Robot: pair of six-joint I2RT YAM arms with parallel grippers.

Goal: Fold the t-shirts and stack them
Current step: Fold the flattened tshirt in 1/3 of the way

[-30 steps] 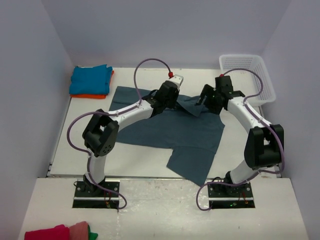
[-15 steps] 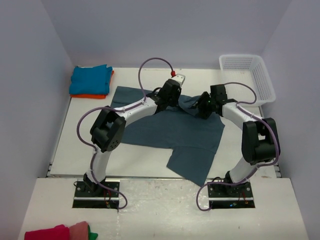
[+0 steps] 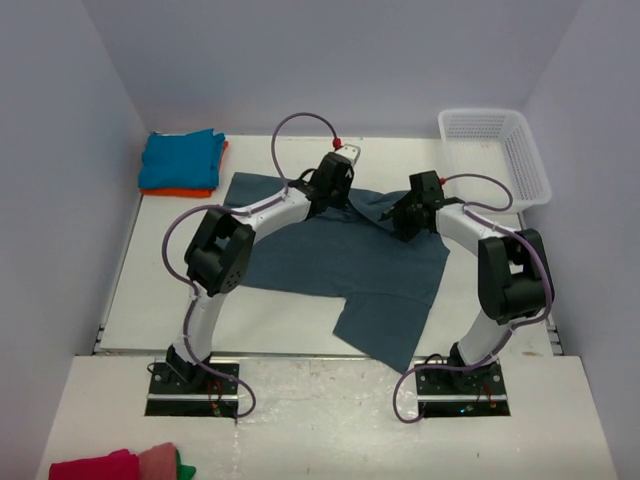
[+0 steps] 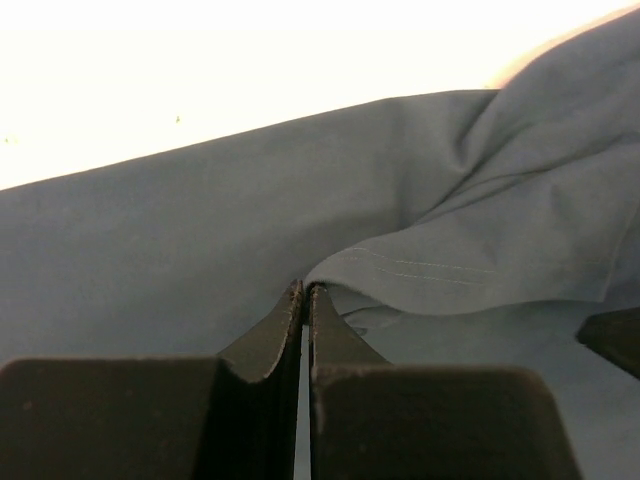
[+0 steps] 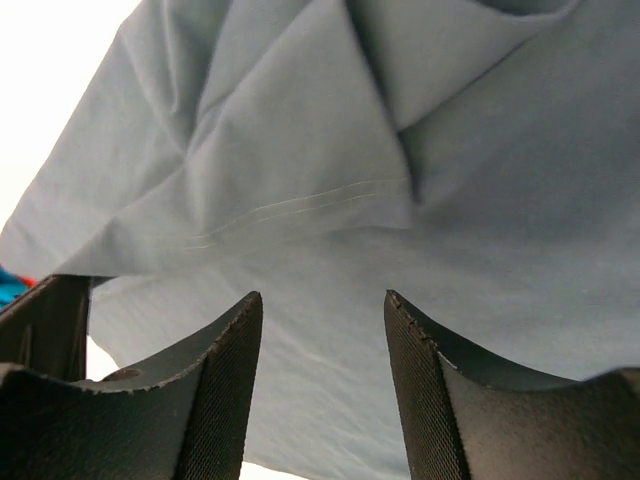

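The slate-blue t-shirt (image 3: pixel 340 262) lies spread across the middle of the worktop (image 3: pixel 150 290), rumpled toward the far edge. There the left tool (image 4: pixel 304 293) is pinched tight on a hemmed fold. The right tool (image 5: pixel 322 300) stands half-wide just over the cloth.

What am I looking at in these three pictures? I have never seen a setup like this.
Two robot arms are bolted at the near edge of a table. The overhead picture looks down from behind them. The other two come from a small camera on each wrist, so the dark shapes at the bottom are that arm's own fingers. A large slate-blue t-shirt lies spread on the table, partly rumpled. At far left a turquoise t-shirt sits folded on an orange t-shirt; a white basket stands far right. The left pincer is shut, seemingly pinching a fold of the big shirt. The right pincer is open over it, holding nothing.
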